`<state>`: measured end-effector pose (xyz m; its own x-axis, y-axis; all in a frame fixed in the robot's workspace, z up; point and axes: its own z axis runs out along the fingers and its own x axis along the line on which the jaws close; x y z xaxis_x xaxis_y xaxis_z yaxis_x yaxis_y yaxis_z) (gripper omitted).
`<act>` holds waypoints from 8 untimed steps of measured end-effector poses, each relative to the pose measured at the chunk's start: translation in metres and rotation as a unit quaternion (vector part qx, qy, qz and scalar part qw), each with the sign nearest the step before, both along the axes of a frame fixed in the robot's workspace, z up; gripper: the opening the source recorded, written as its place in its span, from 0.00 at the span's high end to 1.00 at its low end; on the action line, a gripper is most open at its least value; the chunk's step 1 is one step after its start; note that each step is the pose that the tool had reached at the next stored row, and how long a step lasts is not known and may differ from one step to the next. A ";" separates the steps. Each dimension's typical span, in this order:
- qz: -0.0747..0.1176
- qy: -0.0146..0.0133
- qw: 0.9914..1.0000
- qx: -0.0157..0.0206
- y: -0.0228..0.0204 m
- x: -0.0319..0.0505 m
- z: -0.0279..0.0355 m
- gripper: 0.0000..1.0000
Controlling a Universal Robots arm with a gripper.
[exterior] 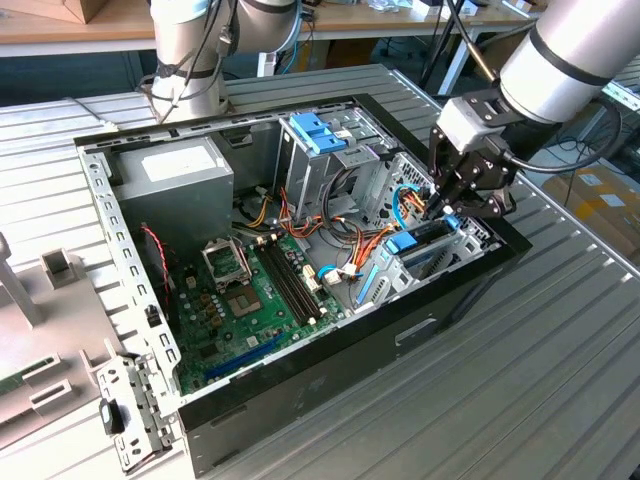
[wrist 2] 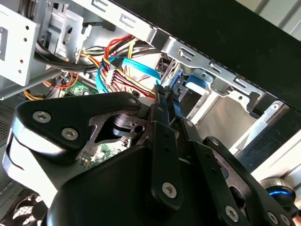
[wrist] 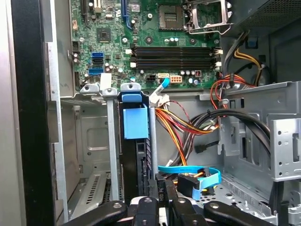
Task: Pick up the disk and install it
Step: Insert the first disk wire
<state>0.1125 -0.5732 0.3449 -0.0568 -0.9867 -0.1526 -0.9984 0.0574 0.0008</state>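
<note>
Exterior view: the open computer case [exterior: 330, 340] lies on a slatted metal table [exterior: 560, 380]. The gripper [exterior: 449, 205] reaches into the case corner at the exterior view's right, over a small metal drive bay [exterior: 405, 275]. The disk [exterior: 428, 243] stands on edge in that bay, a blue plastic piece [exterior: 401, 243] at its near end. The grey power-supply box [exterior: 175, 180] and the motherboard [exterior: 250, 300] sit well apart from it.

Second wrist view: the gripper's black fingers [wrist 2: 162, 101] are drawn close together with a thin blue edge, judged to be the disk's side piece [wrist 2: 177, 106], caught between them. A light-blue data cable [wrist 2: 124, 68] and a bundle of coloured wires lie just beside the tips.

First wrist view: the disk [wrist: 142, 160] sits upright in its slot between two grey rails, its blue plastic tab [wrist: 135, 121] toward the motherboard [wrist: 155, 42]. The gripper [wrist: 160, 188] pinches the disk's near edge; the blue cable [wrist: 193, 175] lies beside it.

Handling judgement: the disk reads as rigid, metal-cased and fairly heavy for its size, smooth on its faces and sensitive to knocks. The narrow edges or blue side pieces offer the safest hold.
</note>
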 end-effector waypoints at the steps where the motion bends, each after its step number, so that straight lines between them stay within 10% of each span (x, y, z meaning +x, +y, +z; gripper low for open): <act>1: 0.000 0.000 1.000 0.001 -0.0024 0.0000 0.0000 0.82; 8: 0.000 0.000 1.000 0.002 -0.0062 0.0000 0.0000 0.82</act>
<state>0.1125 -0.5793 0.3449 -0.0568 -0.9862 -0.1557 -0.9984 0.0573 0.0010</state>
